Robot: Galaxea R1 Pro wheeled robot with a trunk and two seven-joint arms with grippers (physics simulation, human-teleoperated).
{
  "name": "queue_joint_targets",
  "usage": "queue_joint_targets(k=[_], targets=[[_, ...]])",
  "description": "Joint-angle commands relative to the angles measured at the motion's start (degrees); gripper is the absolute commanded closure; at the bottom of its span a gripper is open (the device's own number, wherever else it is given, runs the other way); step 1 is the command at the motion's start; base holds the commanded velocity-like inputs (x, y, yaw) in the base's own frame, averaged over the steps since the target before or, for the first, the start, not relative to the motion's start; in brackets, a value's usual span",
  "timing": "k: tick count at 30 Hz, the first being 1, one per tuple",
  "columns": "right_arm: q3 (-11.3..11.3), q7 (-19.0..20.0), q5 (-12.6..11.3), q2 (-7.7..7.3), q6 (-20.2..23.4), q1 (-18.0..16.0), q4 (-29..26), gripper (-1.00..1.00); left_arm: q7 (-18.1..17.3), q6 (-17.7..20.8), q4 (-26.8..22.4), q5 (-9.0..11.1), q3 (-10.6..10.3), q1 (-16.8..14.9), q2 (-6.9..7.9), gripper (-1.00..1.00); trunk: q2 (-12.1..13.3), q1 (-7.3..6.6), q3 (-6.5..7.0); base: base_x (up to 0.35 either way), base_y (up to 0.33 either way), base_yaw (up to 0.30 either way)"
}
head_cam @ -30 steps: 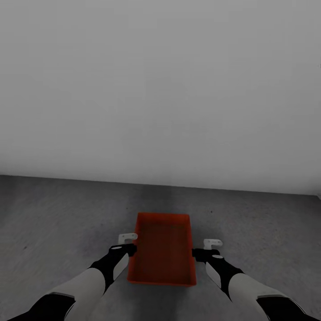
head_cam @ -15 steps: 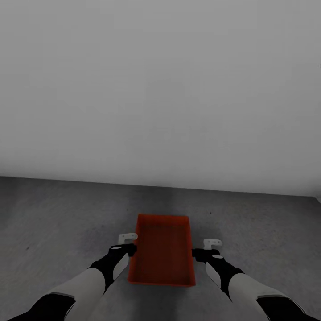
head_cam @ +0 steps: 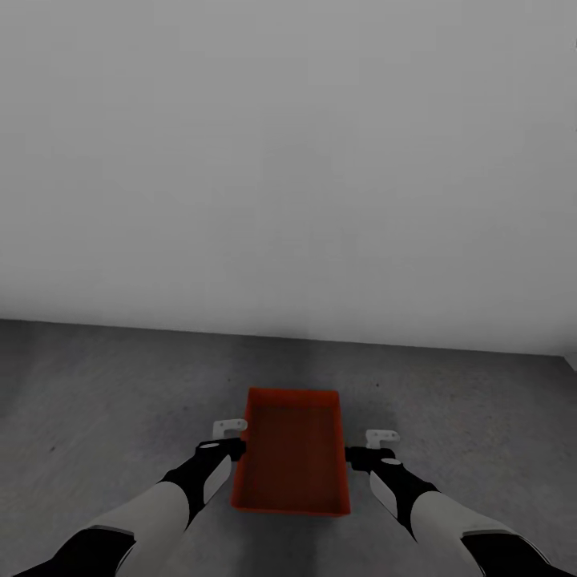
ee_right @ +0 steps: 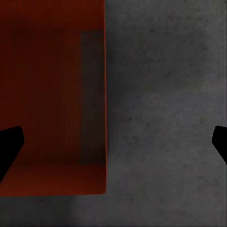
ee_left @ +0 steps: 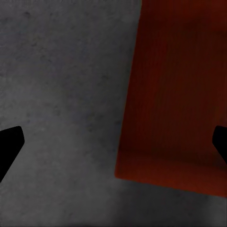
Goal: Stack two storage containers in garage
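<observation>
An orange-red open-top storage container (head_cam: 292, 457) lies on the dark grey concrete floor (head_cam: 104, 401) of the garage, its long side pointing away from me. I cannot tell whether a second container sits beneath it. My left gripper (head_cam: 231, 437) hangs open at the container's left wall and my right gripper (head_cam: 377, 445) hangs open at its right wall. In the left wrist view the container (ee_left: 175, 94) lies below, with its edge between the wide-spread fingers of the left gripper (ee_left: 113, 146). The right wrist view shows the container (ee_right: 47, 94) likewise under the open right gripper (ee_right: 113, 146).
A plain pale grey wall (head_cam: 288, 160) rises a short way beyond the container. Bare speckled concrete (head_cam: 481, 417) spreads to both sides of it.
The wall's foot and the container sit a few pixels lower in the picture, a small shift of the camera. Both grippers stay open beside the container.
</observation>
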Motion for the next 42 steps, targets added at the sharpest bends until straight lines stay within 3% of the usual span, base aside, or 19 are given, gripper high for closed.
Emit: queue_joint_targets(k=[1,28,32,36,42], targets=[[0.2,-0.2,-0.4,0.0,0.0,0.0,0.0,-1.0,0.3,0.3,-0.1,0.6,-0.5,0.0,0.02,-1.0,0.4,-0.23,0.15,0.0,0.0,0.0],[0.2,-0.3,-0.5,-0.05,0.2,0.0,0.2,-1.0,0.3,0.4,0.0,0.6,-0.5,0.0,0.02,-1.0,11.2,-6.16,5.0,0.0,0.0,0.0],[0.2,-0.4,-0.4,-0.19,0.0,0.0,2.9,-1.0,0.1,0.4,0.3,0.6,-0.7,0.0,0.08,-1.0,12.8,-7.04,5.71,0.0,0.0,0.0],[0.2,-0.1,-0.4,-1.78,-0.2,0.0,6.3,-1.0,-0.1,0.4,0.9,0.8,-0.8,0.0,0.33,-1.0,14.4,-7.92,6.43,0.0,0.0,0.0],[0.2,0.8,-0.5,-6.28,0.0,0.6,8.3,-1.0,-0.1,0.4,4.4,1.5,-0.8,0.0,1.53,-1.0,16.8,-9.23,7.51,0.0,0.0,0.0]])
